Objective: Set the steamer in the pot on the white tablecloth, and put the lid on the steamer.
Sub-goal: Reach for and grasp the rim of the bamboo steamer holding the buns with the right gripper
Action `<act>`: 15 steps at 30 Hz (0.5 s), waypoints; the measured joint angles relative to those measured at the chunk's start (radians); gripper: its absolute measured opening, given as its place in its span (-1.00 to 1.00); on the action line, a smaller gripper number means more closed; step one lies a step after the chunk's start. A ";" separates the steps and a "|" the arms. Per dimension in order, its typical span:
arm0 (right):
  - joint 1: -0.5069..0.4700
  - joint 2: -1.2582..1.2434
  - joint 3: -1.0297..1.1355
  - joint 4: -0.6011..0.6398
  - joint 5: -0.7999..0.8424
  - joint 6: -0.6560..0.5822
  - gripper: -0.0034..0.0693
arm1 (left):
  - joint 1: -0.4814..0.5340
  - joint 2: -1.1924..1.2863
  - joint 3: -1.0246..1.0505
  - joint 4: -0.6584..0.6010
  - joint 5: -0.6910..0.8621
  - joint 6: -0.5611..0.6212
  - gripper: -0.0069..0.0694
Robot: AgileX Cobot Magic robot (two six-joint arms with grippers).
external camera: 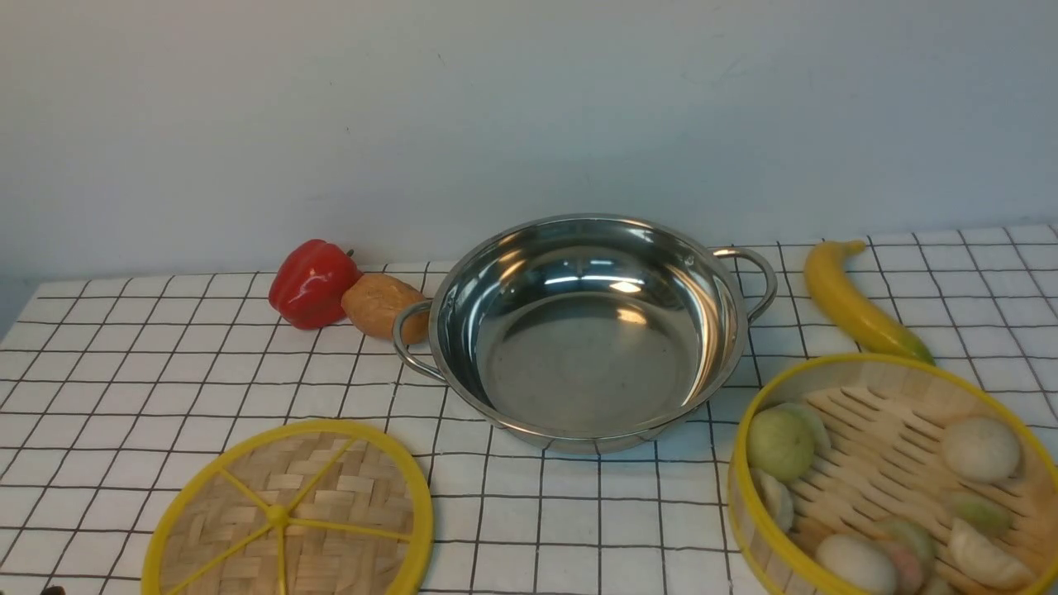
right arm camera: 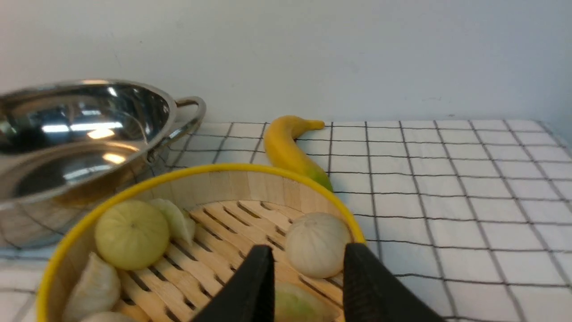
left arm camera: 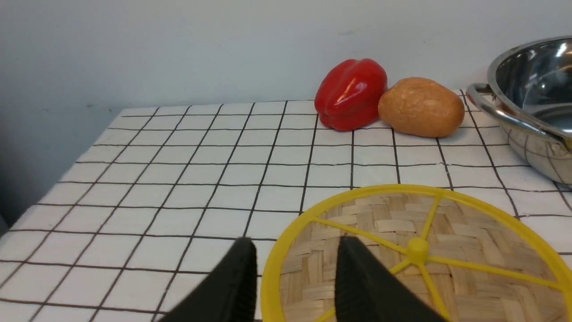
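round bamboo steamer with yellow rim: lying ahead of right gripper, the nearer arm
right fingers: standing spread, pinching nothing
left fingers: standing spread

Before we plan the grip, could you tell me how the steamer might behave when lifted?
The steamer looks fairly stiff, given its upright round wall. Its loose buns would probably slide or roll if it tilted, as the slatted base looks open and flat.

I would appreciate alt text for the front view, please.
A shiny steel two-handled pot stands empty on a white black-gridded tablecloth, between a yellow-rimmed woven bamboo lid and a yellow-rimmed bamboo steamer of buns.
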 joint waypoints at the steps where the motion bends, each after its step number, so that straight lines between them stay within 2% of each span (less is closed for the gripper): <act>1: 0.000 0.000 0.000 0.103 -0.001 0.031 -0.24 | 0.000 0.000 0.000 -0.065 -0.017 -0.031 -0.18; 3: 0.000 0.000 0.000 0.212 -0.002 0.075 -0.24 | 0.000 0.000 0.000 -0.145 -0.029 -0.060 -0.18; 5: 0.000 0.000 0.000 0.412 -0.003 0.134 -0.24 | 0.000 0.000 0.000 -0.300 -0.042 -0.130 -0.18; 8: 0.000 0.000 0.000 0.627 -0.004 0.191 -0.24 | 0.000 0.000 0.000 -0.530 -0.046 -0.205 -0.18; 9: 0.000 0.000 0.000 0.639 -0.004 0.191 -0.24 | 0.000 0.000 0.000 -0.542 -0.046 -0.210 -0.18; 10: 0.000 0.000 0.000 0.719 -0.004 0.199 -0.24 | 0.000 0.000 0.000 -0.628 -0.046 -0.223 -0.18; 12: 0.000 0.000 0.000 0.775 -0.005 0.203 -0.24 | 0.000 0.000 0.000 -0.689 -0.046 -0.232 -0.18; 15: 0.000 0.000 0.000 0.802 -0.005 0.204 -0.24 | 0.000 0.000 0.000 -0.712 -0.047 -0.232 -0.18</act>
